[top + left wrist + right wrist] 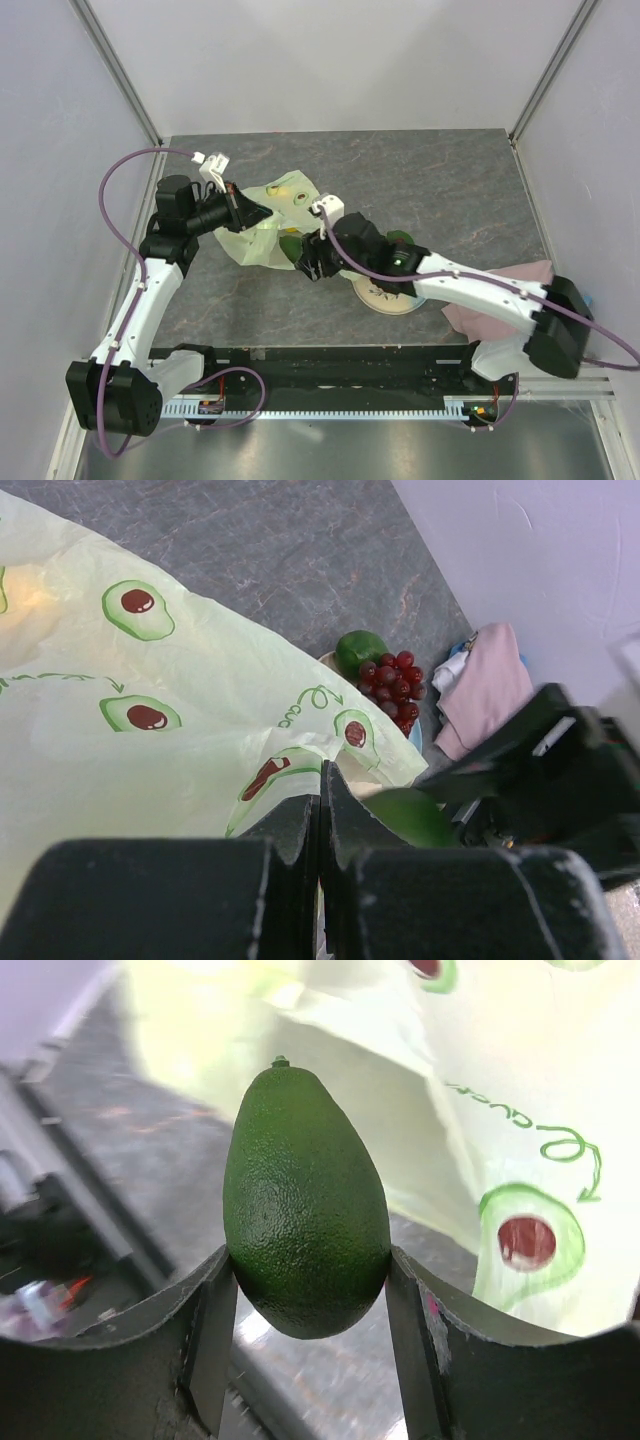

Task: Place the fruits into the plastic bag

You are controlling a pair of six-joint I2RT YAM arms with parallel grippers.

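Pinching a dark green avocado (305,1200), right hand (312,1300) hangs at the gaping mouth of the plastic bag (150,770); left hand (320,825), pressed together, nips its rim. Grape bunch (392,685) lies just beyond that edge.

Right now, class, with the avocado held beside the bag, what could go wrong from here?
1. The right claw pinches the avocado only at its rounded sides, so it might slip out short of the plastic bag.
2. The left claw holds just a thin edge of the bag. The film may slip or tear, and the mouth could sag shut.
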